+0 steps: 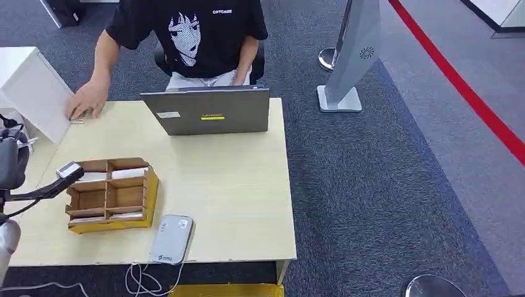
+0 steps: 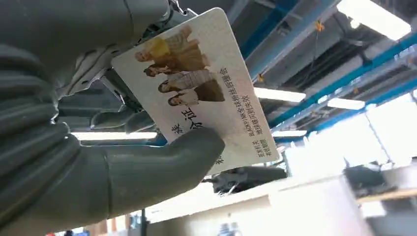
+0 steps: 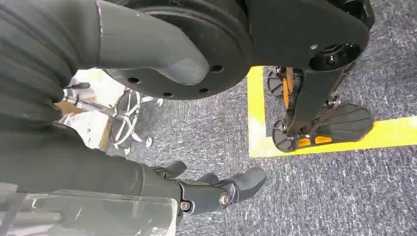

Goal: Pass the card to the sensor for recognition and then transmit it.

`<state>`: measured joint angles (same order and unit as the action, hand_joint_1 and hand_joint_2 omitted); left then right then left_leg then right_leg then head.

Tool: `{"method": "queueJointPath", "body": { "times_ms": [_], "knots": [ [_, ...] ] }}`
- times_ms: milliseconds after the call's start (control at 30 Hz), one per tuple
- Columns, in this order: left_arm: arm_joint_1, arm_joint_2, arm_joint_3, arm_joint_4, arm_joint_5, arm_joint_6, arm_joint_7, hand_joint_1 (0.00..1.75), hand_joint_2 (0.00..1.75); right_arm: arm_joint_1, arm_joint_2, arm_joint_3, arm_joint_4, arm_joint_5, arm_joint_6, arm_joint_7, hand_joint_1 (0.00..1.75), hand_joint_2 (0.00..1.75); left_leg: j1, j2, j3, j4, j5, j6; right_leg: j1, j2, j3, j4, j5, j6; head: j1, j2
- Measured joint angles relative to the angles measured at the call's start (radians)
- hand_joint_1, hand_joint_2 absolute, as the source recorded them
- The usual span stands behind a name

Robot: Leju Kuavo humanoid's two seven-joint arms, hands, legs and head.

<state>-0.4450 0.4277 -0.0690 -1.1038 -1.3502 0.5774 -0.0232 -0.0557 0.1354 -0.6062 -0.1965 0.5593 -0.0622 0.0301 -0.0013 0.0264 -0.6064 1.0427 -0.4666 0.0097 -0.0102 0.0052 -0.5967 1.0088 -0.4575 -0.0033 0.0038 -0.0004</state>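
At the table's left edge my left hand (image 1: 46, 187) holds a white card (image 1: 68, 169), just left of the cardboard card box (image 1: 111, 197). In the left wrist view the card (image 2: 196, 83) is printed with a group photo and text, and it is pinched between my thumb (image 2: 162, 164) and the fingers behind it. The grey card sensor (image 1: 171, 239) lies flat at the table's front edge, to the right of and nearer than the held card. My right hand (image 3: 216, 191) hangs beside my body above the carpet, its fingers apart and holding nothing.
A person sits behind the table with one hand (image 1: 86, 102) on the tabletop beside a white box (image 1: 34, 93) at the far left. An open laptop (image 1: 210, 111) stands at the back. Cables (image 1: 145, 278) hang off the front edge. Stanchion bases (image 1: 339, 98) stand on the carpet to the right.
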Motion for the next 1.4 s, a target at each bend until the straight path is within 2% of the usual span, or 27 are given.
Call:
{"method": "queueJointPath", "body": {
  "times_ms": [133,233,433,567,633,800,933,1067,1400],
  "knots": [
    [0.134,-0.078,0.0,-0.17,0.074,0.084,-0.039,1.75,1.75,0.001,0.0,-0.005,0.0,0.0,-0.008,0.0,0.0,1.75,-0.003,0.0,0.0,0.0,-0.001,0.002,-0.003,0.0,0.0,0.0,-0.001,0.002,0.0,0.0],
    [0.237,-0.142,0.0,-0.3,0.149,0.112,-0.085,1.75,1.75,0.004,0.0,-0.013,0.0,-0.009,-0.016,0.0,0.0,1.75,-0.005,0.001,0.0,0.0,-0.003,0.004,-0.004,0.0,0.0,0.0,-0.002,0.002,0.0,0.0],
    [0.487,-0.318,-0.037,-0.573,0.236,0.117,-0.232,1.75,1.75,0.01,0.001,-0.045,0.0,-0.03,-0.035,-0.005,0.0,1.75,-0.007,0.0,0.0,0.0,-0.005,0.008,-0.006,0.0,0.0,0.0,-0.004,0.006,0.0,0.0],
    [0.583,-0.395,-0.061,-0.658,0.28,0.117,-0.267,1.75,1.75,0.013,0.001,-0.06,0.001,-0.038,-0.042,-0.006,0.0,1.75,-0.007,-0.001,0.0,0.0,-0.006,0.009,-0.007,-0.001,0.001,-0.001,-0.006,0.009,0.0,0.0],
    [0.617,-0.419,-0.072,-0.664,0.298,0.118,-0.264,1.75,1.75,0.013,0.002,-0.068,0.001,-0.04,-0.048,-0.006,0.0,1.75,-0.007,-0.001,0.001,0.0,-0.006,0.009,-0.007,-0.001,0.002,-0.001,-0.006,0.009,0.0,0.0],
    [0.665,-0.457,-0.096,-0.611,0.349,0.116,-0.205,1.75,1.75,0.015,0.006,-0.083,0.001,-0.037,-0.05,-0.01,0.0,1.75,-0.007,-0.002,0.001,0.0,-0.005,0.009,-0.007,-0.002,0.002,-0.001,-0.006,0.009,0.0,0.0],
    [0.676,-0.46,-0.1,-0.543,0.364,0.114,-0.192,1.75,1.75,0.016,0.006,-0.085,0.001,-0.03,-0.048,-0.011,0.0,1.75,-0.007,-0.002,0.001,0.0,-0.005,0.009,-0.006,-0.002,0.002,0.0,-0.005,0.009,0.0,0.0],
    [0.674,-0.462,-0.1,-0.48,0.374,0.083,-0.165,1.75,1.75,0.016,0.006,-0.089,0.001,-0.015,-0.044,-0.01,0.0,1.75,-0.007,-0.002,0.001,0.0,-0.005,0.009,-0.006,-0.002,0.003,0.0,-0.005,0.009,0.0,0.0],
    [0.639,-0.465,-0.099,-0.311,0.378,0.044,-0.166,1.75,1.75,0.015,0.006,-0.092,0.001,0.008,-0.03,-0.01,0.0,1.75,-0.007,-0.003,0.001,0.0,-0.005,0.009,-0.007,-0.003,0.003,0.0,-0.005,0.01,0.0,0.0]
  ]
}}
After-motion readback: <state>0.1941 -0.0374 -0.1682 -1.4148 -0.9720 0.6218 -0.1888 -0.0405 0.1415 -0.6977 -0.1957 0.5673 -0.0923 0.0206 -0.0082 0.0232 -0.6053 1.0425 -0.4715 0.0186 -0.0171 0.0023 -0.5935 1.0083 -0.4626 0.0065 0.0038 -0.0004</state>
